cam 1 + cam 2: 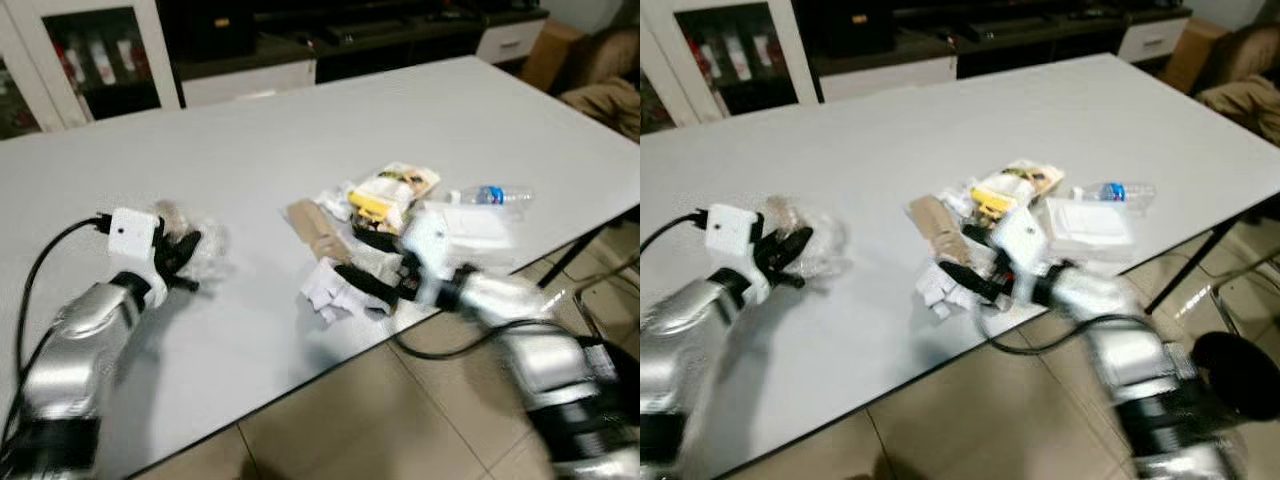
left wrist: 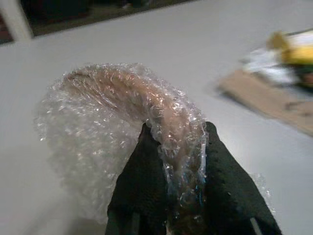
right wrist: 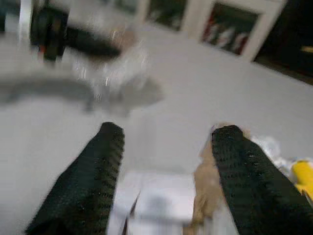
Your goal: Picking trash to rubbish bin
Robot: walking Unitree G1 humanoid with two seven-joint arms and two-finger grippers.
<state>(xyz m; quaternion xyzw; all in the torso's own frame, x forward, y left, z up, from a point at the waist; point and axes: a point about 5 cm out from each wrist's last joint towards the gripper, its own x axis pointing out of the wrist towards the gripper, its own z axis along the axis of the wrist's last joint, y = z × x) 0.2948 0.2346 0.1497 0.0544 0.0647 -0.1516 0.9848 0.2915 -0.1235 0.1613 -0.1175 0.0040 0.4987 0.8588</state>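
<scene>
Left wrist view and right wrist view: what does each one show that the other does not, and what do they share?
Left wrist view alone: the left gripper seen close, its black fingers shut on a piece of bubble wrap.

Right wrist view alone: the right gripper with its fingers spread open above crumpled white paper, and a white cabinet behind the table.

Both: the white table, the brown cardboard strip, and a yellow item in the trash pile. The right wrist view also catches the bubble wrap, but far off and blurred.

Bare table [image 1: 300, 140] beyond the litter pile [image 1: 385, 235].
</scene>
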